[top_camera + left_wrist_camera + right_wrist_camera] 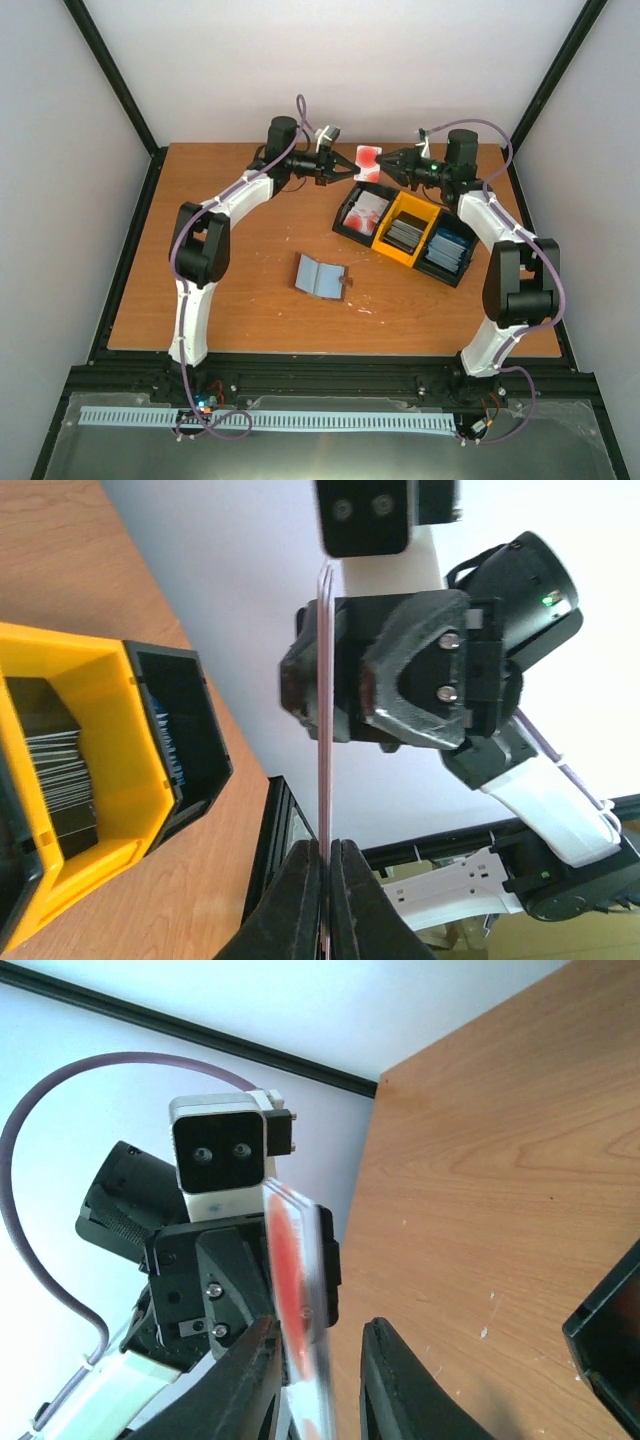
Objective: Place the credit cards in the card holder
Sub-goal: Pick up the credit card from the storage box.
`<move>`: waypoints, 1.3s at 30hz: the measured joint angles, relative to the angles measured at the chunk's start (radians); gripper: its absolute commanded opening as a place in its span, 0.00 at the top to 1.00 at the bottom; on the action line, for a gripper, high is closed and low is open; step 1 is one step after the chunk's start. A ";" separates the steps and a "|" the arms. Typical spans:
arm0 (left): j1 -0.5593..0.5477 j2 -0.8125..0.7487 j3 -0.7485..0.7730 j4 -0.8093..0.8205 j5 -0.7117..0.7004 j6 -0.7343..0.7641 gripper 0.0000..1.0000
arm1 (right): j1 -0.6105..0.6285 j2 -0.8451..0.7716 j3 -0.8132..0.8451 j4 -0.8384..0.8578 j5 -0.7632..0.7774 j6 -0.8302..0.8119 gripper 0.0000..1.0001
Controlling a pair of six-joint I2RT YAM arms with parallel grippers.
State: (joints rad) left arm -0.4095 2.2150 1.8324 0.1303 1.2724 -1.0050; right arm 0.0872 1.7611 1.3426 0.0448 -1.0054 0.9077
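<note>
Left hand [326, 865] pinches a credit card [324, 710]; right hand [318, 1360] loosely straddles it.

Thin white plastic card with red marking [295, 1300] stands edge-on between parted fingers of right gripper [320, 1332]; brown wooden tabletop [480, 1190] beyond.

From the left wrist the credit card [324, 710] shows only its thin edge, both faces hidden; the yellow bin [60, 648] runs off the left border. From the right wrist the card's lower end is blurred and cut off at the bottom, and a black bin [615, 1350] shows only a corner.
</note>
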 measured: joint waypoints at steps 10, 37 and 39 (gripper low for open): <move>0.006 -0.027 -0.020 0.169 0.040 -0.129 0.99 | -0.005 -0.030 -0.077 0.266 -0.014 0.154 0.77; 0.008 -0.055 -0.071 0.542 0.070 -0.416 0.99 | -0.008 -0.071 -0.171 0.703 -0.024 0.393 0.97; 0.008 -0.055 -0.076 0.592 0.075 -0.448 0.99 | -0.008 -0.071 -0.172 0.736 -0.024 0.413 0.97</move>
State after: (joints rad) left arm -0.4019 2.1605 1.7565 0.7223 1.3472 -1.4528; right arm 0.0792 1.6905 1.1702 0.7811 -1.0298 1.3209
